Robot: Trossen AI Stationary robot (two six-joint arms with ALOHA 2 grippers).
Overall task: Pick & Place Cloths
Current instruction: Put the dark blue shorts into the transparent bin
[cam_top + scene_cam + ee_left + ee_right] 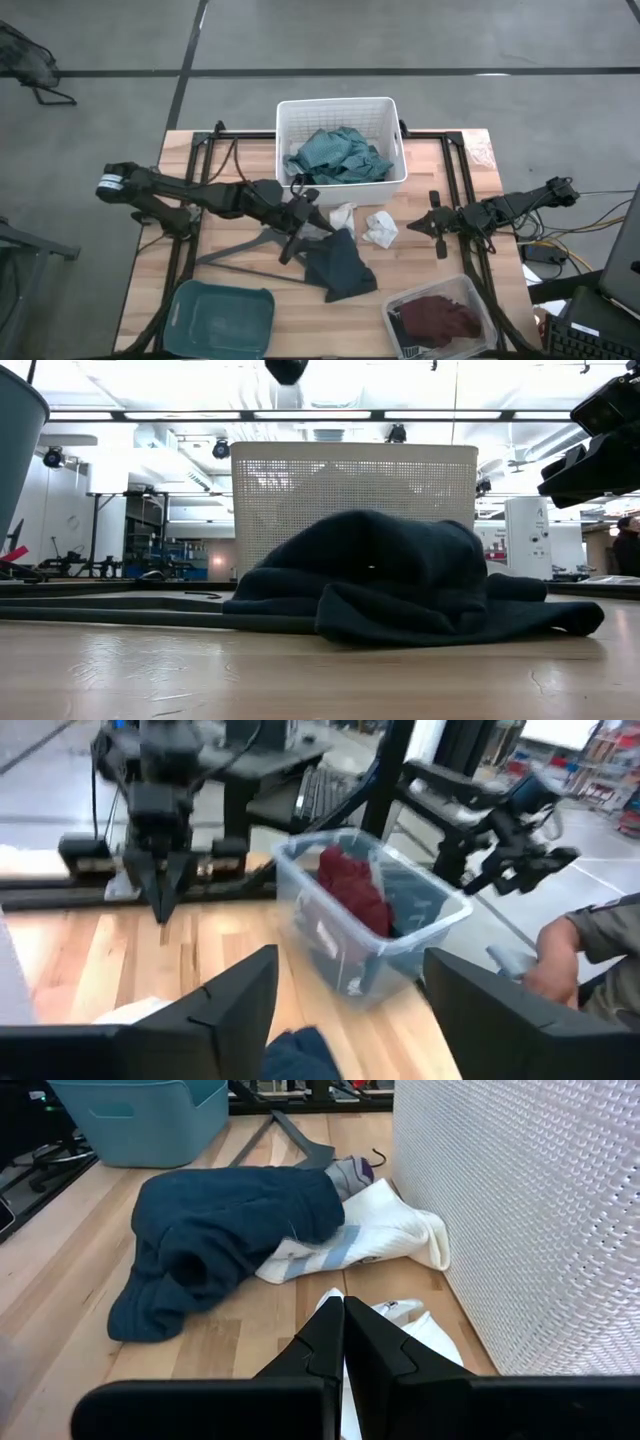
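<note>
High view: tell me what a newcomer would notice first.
The white basket at the table's far edge, with a teal-green cloth heaped inside, draws the eye first. In front of it, the left gripper hangs open over a navy cloth lying mid-table. At the near right corner a clear bin holds a maroon cloth.

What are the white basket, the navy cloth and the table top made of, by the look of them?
White basket: probably moulded plastic, matt; its walls are a regular grid of tiny holes.
Navy cloth: a thick soft fabric, perhaps fleece or knit; it slumps in rounded folds with a dull, slightly fuzzy surface.
Table top: pale wood, seemingly sealed; long grain lines and joined planks show, with a faint sheen.
</note>
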